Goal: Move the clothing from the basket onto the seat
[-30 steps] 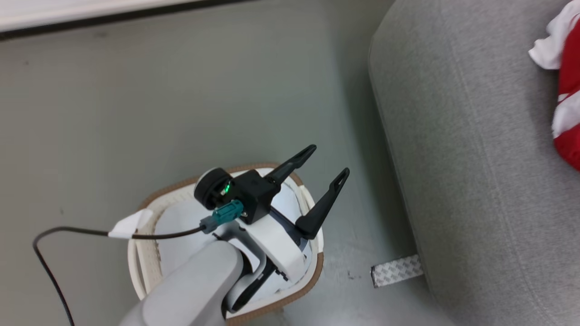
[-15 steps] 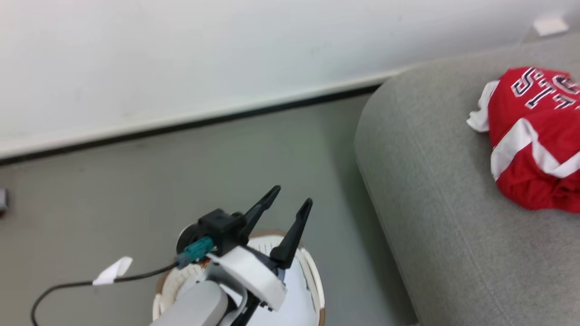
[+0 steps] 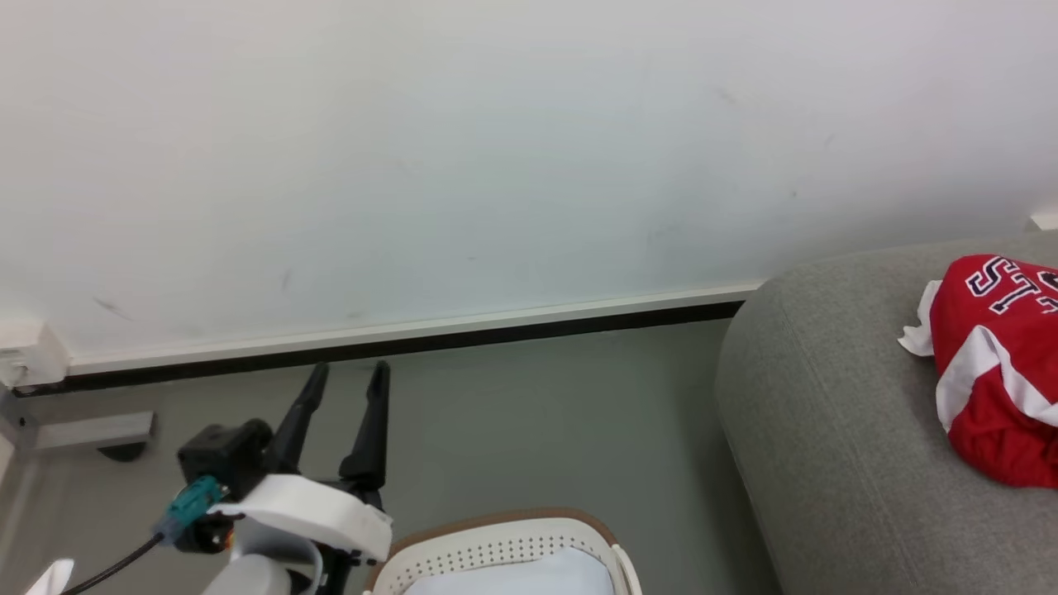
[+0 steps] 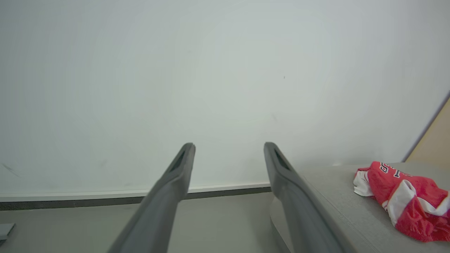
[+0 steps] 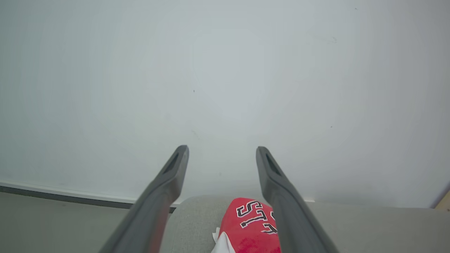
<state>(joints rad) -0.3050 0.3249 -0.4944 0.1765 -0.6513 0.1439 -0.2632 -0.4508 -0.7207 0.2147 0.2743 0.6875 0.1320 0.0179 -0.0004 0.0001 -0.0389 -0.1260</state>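
The red clothing (image 3: 996, 364) with white stripes and black lettering lies bunched on the grey seat (image 3: 835, 463) at the right. It also shows in the left wrist view (image 4: 400, 198) and in the right wrist view (image 5: 251, 225). The cream basket (image 3: 504, 549) with a brown rim sits on the floor at the bottom edge, with pale contents showing inside. My left gripper (image 3: 347, 384) stands open to the left of the basket, fingers raised toward the wall, nothing between them (image 4: 228, 154). My right gripper (image 5: 221, 156) is open short of the clothing, apart from it.
A white wall (image 3: 496, 165) with a dark baseboard (image 3: 413, 343) runs behind the grey floor (image 3: 537, 413). A pale fixture (image 3: 29, 355) stands at the far left by the wall. A black cable (image 3: 116, 566) trails from my left wrist.
The head camera has tilted up, so the wall now takes much of the picture and the basket sits at the bottom edge. The left gripper has shifted left, off the basket.
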